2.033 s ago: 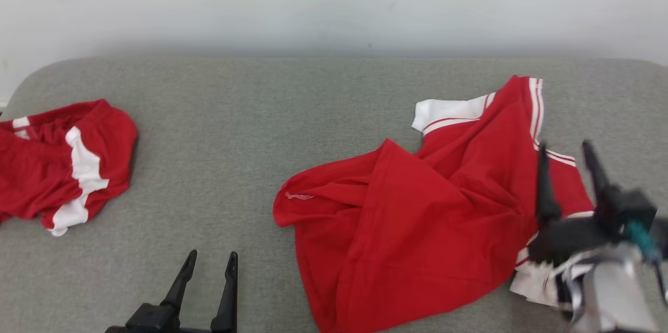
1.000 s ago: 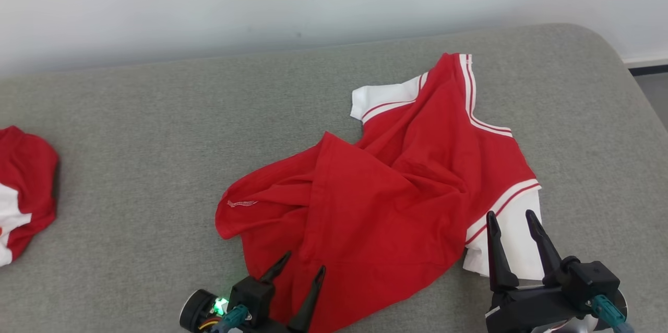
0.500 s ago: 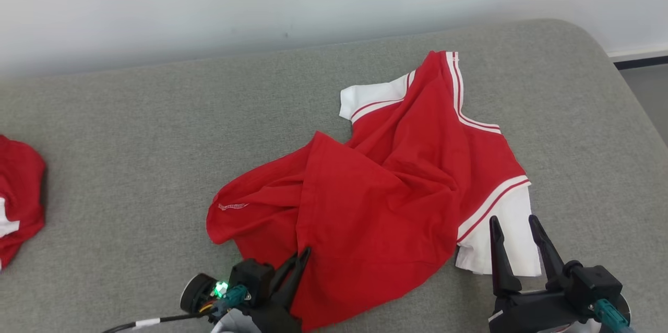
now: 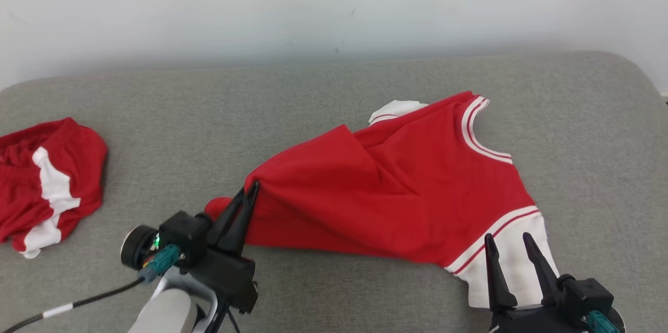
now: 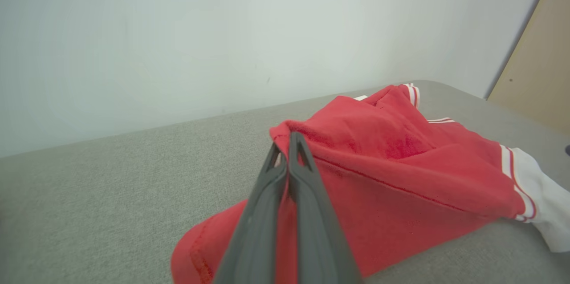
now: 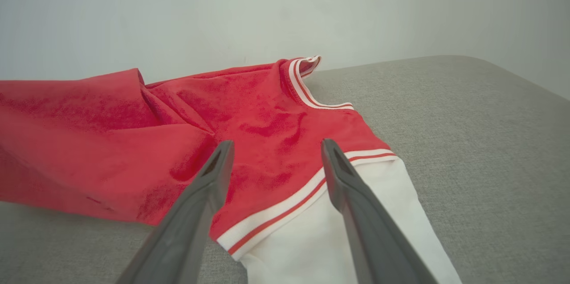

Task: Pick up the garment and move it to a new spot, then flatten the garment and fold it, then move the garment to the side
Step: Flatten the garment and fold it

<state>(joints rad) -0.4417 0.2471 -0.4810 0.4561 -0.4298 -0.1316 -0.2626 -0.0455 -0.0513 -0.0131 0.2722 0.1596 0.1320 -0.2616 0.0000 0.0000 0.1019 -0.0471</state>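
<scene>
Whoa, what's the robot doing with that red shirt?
It is sorting out the red shirt on the grey cushion. Its left gripper is shut on one edge of the shirt, holding that bit up off the cushion. Its right gripper is open over the white sleeve, not gripping it. Another red garment lies off to the left.

The shirt (image 4: 396, 192) lies on the cushion (image 4: 209, 114), right of centre; the shorts (image 4: 31, 187) lie well apart at its far left. The wall (image 4: 334, 4) stands behind the cushion.
</scene>
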